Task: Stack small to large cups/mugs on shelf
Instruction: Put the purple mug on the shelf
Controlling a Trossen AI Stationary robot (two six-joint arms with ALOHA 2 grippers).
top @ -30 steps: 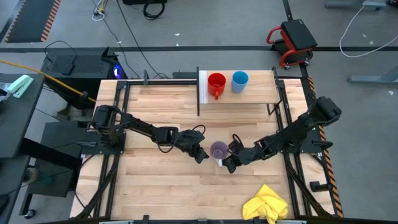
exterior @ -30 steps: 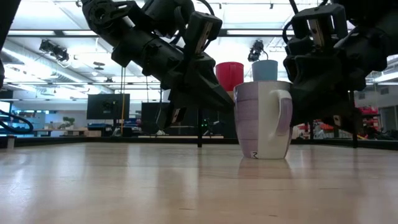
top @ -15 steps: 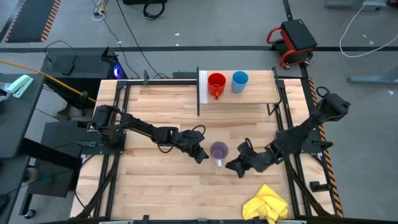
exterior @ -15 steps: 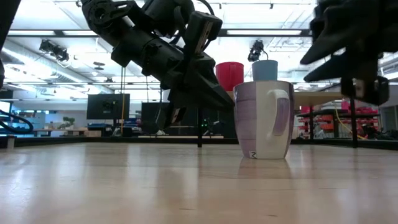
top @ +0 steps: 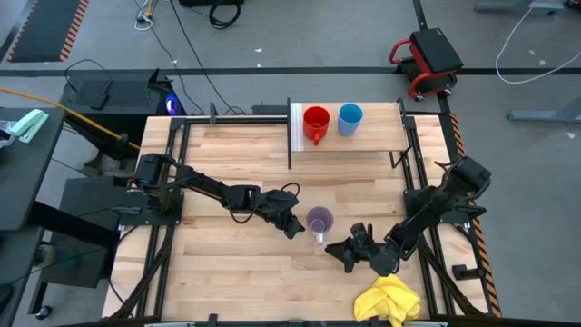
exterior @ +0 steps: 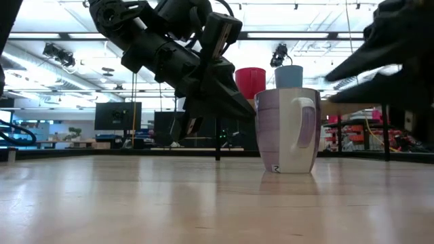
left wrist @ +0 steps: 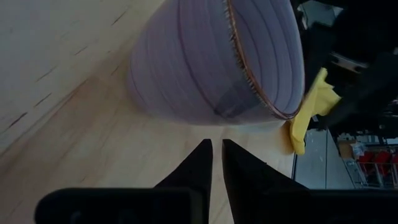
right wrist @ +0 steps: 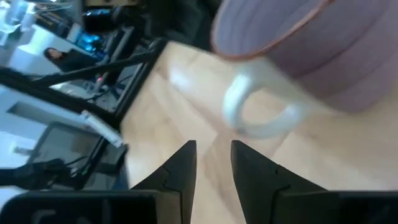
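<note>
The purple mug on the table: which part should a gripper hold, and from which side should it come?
The purple mug stands upright with its mouth open upward, white handle toward the table's front edge. Probably best: come from above and pinch the rim on the side away from the handle. The left gripper is beside it; the right gripper is nearer the handle.

Right gripper [top: 343, 253] has backed away from the purple-grey ribbed mug with a white handle [top: 319, 221]: a second ago beside its handle, now apart from it toward the crumpled yellow cloth [top: 388, 298]. Right arm folded back toward that cloth's side.
</note>
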